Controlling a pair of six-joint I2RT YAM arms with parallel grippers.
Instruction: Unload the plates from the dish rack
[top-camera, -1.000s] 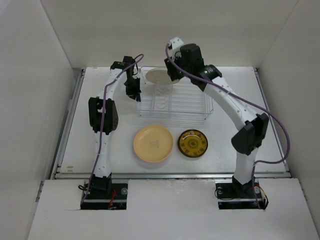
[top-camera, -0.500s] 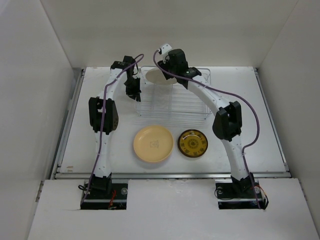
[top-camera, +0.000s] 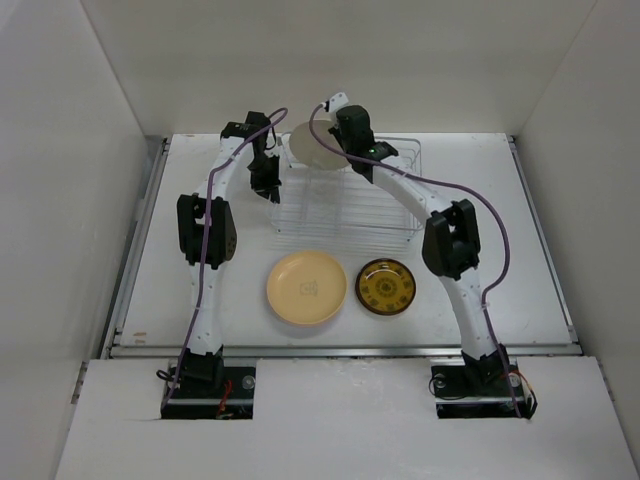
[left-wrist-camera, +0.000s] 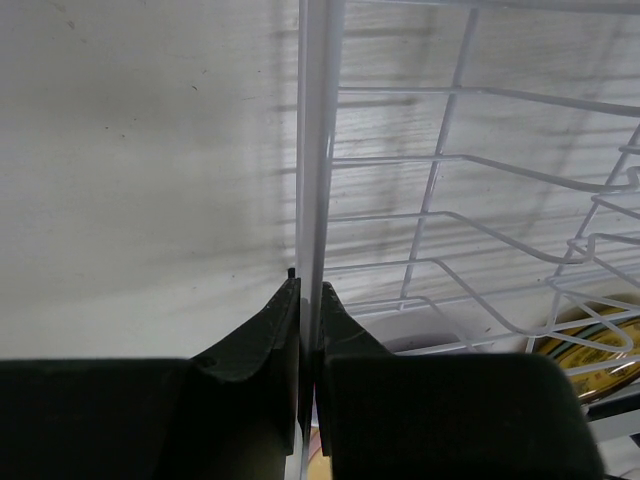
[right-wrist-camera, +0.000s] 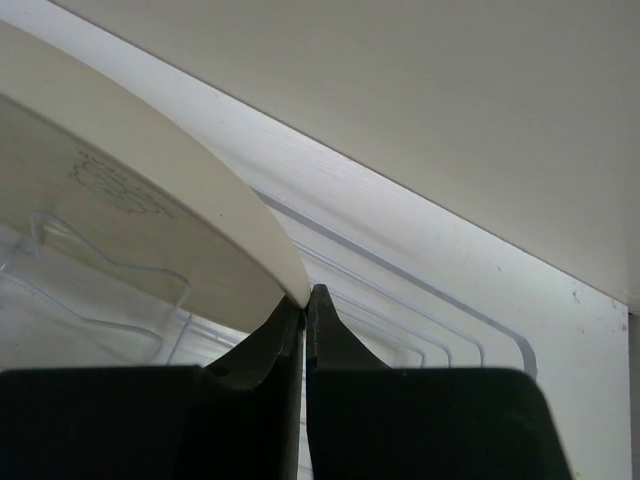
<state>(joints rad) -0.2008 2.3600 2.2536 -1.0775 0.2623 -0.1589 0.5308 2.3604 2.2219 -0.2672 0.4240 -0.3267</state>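
Note:
The wire dish rack (top-camera: 350, 205) stands at the back middle of the table. A cream plate (top-camera: 313, 146) stands on edge above the rack's back left corner. My right gripper (top-camera: 340, 150) is shut on its right rim. In the right wrist view the fingertips of that gripper (right-wrist-camera: 305, 297) pinch the edge of the cream plate (right-wrist-camera: 120, 200). My left gripper (top-camera: 267, 185) is shut on the rack's left rim wire (left-wrist-camera: 318, 150), which runs between the jaws of the gripper (left-wrist-camera: 308, 292). A pale yellow plate (top-camera: 306, 288) and a small dark plate (top-camera: 387, 286) with a gold pattern lie flat in front of the rack.
White walls close in the table on the left, back and right. A metal rail (top-camera: 340, 350) runs along the table's near edge. Through the rack's wires, part of the dark plate (left-wrist-camera: 600, 340) shows in the left wrist view.
My right arm swung left to the cream plate and its jaws closed on the plate's rim. The plate now leans back more and is higher. The left arm has not moved.

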